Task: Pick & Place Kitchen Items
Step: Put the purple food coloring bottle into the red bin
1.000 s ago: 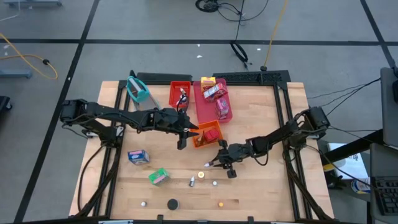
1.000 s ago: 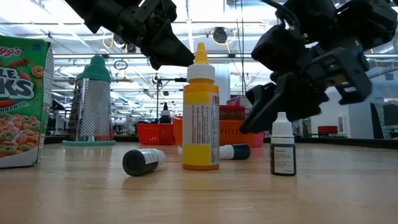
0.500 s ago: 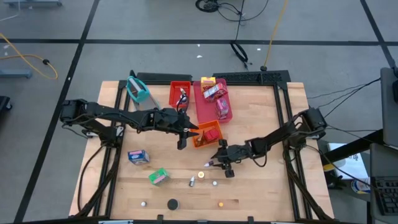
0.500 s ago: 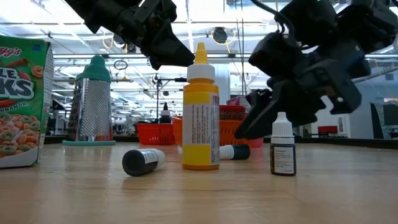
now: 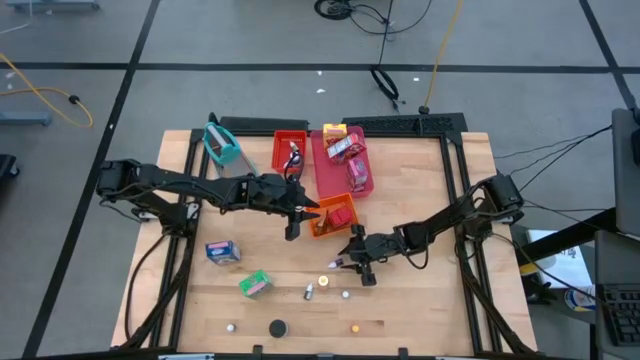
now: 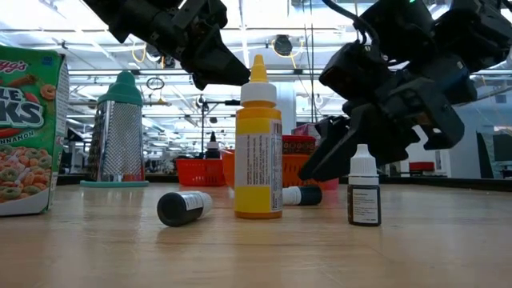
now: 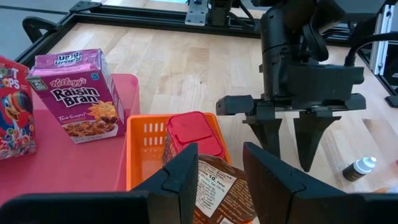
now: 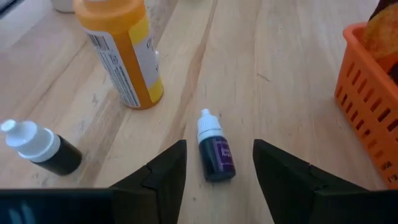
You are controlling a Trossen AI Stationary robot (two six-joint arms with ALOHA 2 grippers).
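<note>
Several kitchen items (image 5: 345, 150) sit in trays already; loose bottles remain. Right gripper (image 8: 214, 163), jaws apart, hovers over a small dark bottle (image 8: 215, 155); left gripper (image 7: 221, 177) hovers over a brown packet (image 7: 217, 190).

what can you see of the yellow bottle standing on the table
The yellow bottle looks like plastic, with a white collar, a yellow pointed nozzle and a white printed label on its side. It stands upright on the wooden table, untouched, apart from the small dark bottles lying nearby. The right tool, open, hangs beyond it over a purple dropper bottle.
</note>
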